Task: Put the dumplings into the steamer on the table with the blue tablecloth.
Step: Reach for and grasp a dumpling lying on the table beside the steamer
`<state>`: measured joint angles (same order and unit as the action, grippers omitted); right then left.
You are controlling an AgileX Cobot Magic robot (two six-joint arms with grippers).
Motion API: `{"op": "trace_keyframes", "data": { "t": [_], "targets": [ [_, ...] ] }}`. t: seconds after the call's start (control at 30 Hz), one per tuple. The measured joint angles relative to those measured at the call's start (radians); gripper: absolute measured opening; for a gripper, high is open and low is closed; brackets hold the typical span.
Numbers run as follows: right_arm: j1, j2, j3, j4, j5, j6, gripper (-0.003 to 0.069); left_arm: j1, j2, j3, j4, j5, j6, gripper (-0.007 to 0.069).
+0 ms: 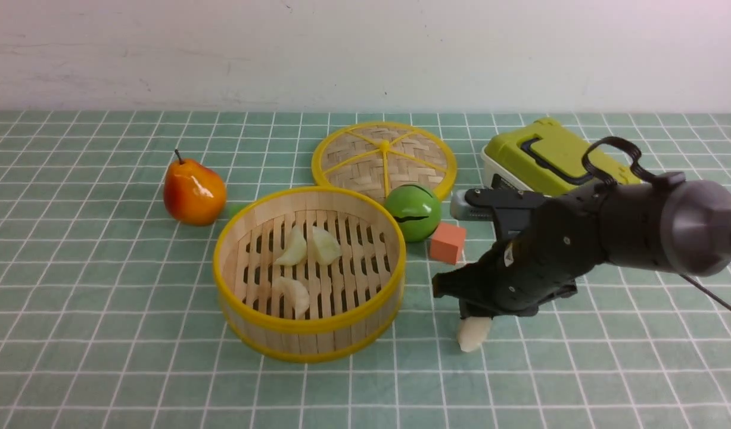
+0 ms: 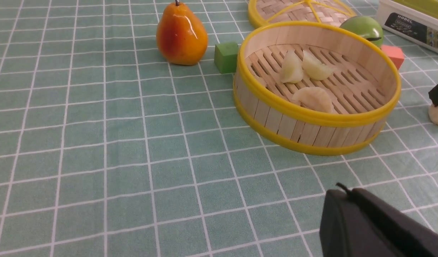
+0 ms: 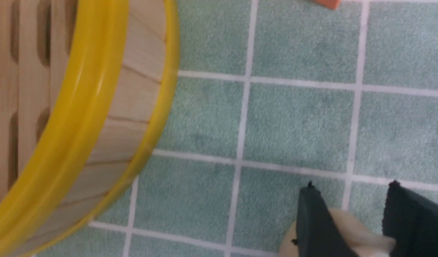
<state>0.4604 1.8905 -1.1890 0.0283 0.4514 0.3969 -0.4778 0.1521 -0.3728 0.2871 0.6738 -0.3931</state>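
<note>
On the teal tablecloth with white grid lines (image 1: pixel 103 298) that covers the table, the glossy orange-red pear (image 1: pixel 193 192) stands at ten o'clock of the round bamboo steamer with slatted floor and yellow rims (image 1: pixel 308 325), with a small green cube (image 2: pixel 226 57) between them. The left gripper (image 2: pixel 347 200) shows only in its own wrist view, clenched on nothing and hanging well apart from the work. Three pale, pleated crescent dumplings (image 1: pixel 292 247) already lie on the steamer floor. The flat woven bamboo lid with yellow spokes (image 1: pixel 383 158) lies at one o'clock of the steamer, a shiny green ball (image 1: pixel 413 211) at two o'clock and an orange-pink foam block (image 1: pixel 447 242) at three. At four o'clock of the steamer, near its wall, the fourth dumpling (image 1: pixel 473 335) rests on the cloth with the right gripper (image 3: pixel 351 192) low over it, one black finger on each side; whether they already pinch it I cannot tell. So the step in hand is the pick of the last piece. Next it likely needs a firm but gentle hold, a lift above the yellow rim and a carry toward ten o'clock over a free patch of slats. At one o'clock of that gripper sits a lime-green and white plastic box (image 1: pixel 550 155); its side label reads "MODEL", the rest too small to read.
</note>
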Motion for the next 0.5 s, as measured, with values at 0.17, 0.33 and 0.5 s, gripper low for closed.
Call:
{"op": "trace_keyframes", "data": {
  "t": [0.17, 0.33, 0.5],
  "targets": [
    [0.000, -0.047, -0.035, 0.009, 0.125, -0.111, 0.0230, 0.000, 0.000, 0.000, 0.000, 0.000, 0.000, -0.0012],
    [0.000, -0.115, -0.127, 0.047, 0.216, -0.180, 0.0227, 0.000, 0.000, 0.000, 0.001, -0.001, 0.000, -0.0010],
    [0.003, -0.119, -0.226, 0.192, 0.225, -0.293, 0.0100, 0.000, 0.000, 0.000, 0.002, -0.004, 0.000, -0.0006]
  ]
}}
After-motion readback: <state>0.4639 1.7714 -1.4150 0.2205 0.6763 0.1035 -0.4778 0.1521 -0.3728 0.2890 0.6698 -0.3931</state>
